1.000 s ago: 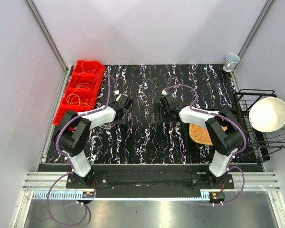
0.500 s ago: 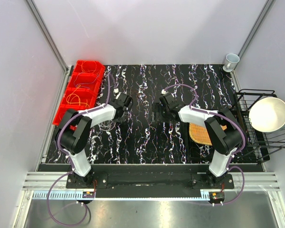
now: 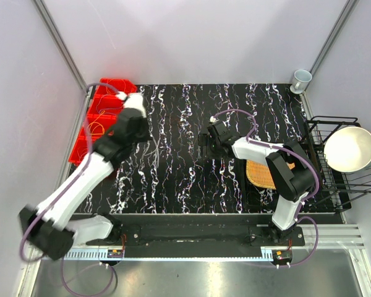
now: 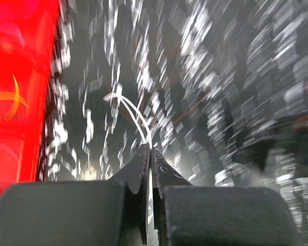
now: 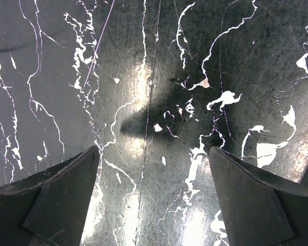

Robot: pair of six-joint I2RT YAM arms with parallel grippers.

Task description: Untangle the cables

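Evidently one thin whitish-grey cable point(image 4: 127, 106) was being separated, pinched in the closed left gripper point(image 4: 150, 154) beside the red plastic bin point(image 4: 15, 77), far left; the right gripper point(image 5: 154, 169) was spread wide, empty. Gentle drawing clear was judged next.

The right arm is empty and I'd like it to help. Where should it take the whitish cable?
Probably the raised arch of the whitish cable, just beyond the shut left pincer. It seems to stand clear of the table, so the open right pincer could close across it from above.
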